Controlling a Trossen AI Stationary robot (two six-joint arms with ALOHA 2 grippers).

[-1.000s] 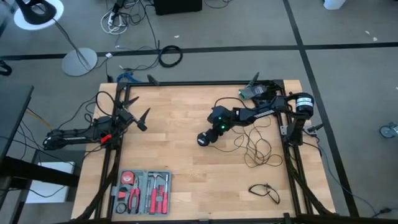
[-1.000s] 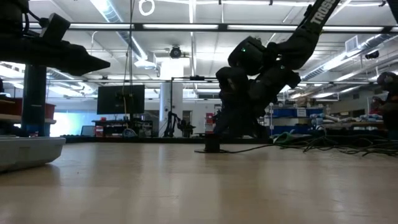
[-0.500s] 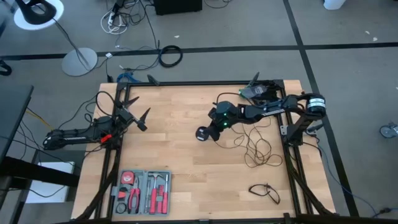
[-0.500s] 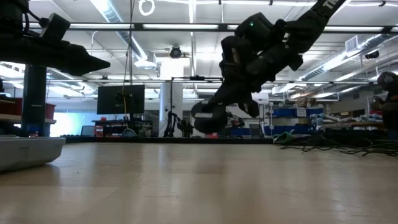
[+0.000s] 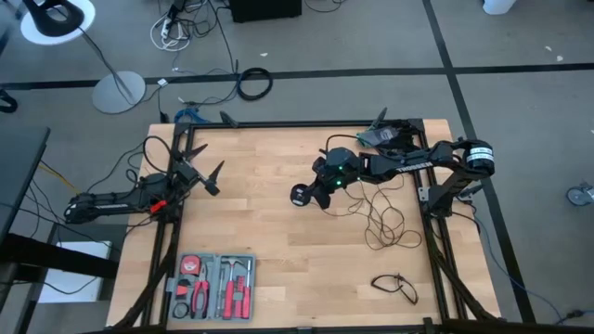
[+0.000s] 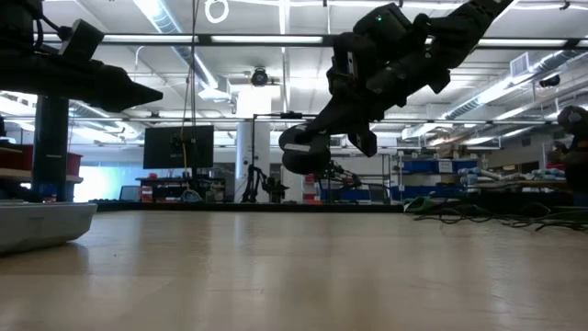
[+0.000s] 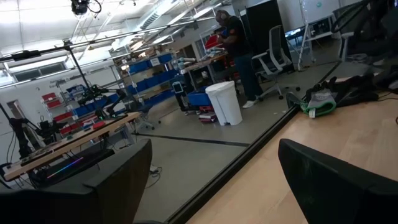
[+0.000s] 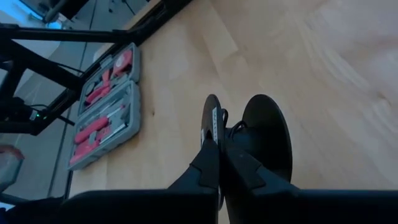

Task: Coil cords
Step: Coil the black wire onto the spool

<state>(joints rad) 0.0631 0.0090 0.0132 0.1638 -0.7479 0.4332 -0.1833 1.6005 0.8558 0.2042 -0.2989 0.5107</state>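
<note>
The right gripper hangs over the middle of the wooden table, lifted clear of the boards, its fingers pinched together on the small round black disc that ends the long cord. From the wrist camera the disc stands on edge between the two dark fingers, one flat face turned sideways and its other round side a dark oval beside it. From table height the disc rides well above the tabletop, hanging under the arm.

Behind the gripper the long cord trails back toward the right side of the table and lies there in loose, untidy loops, near the right arm's base frame. The short cord sits apart from it, closer to the front right corner, folded into a small flat loop.

The left gripper waits at the left edge of the table with its fingers spread wide and nothing between them; its arm reaches in from beyond the table's left rail.

At the front left of the table lies an open grey tool case with red-handled tools, also visible past the right gripper's fingers. Off the table, on the floor beyond its far edge, lies a thick black cable ring, and farther back a tangle of white and grey wires. In the room beyond, a person stands at a workbench near a white bin.
</note>
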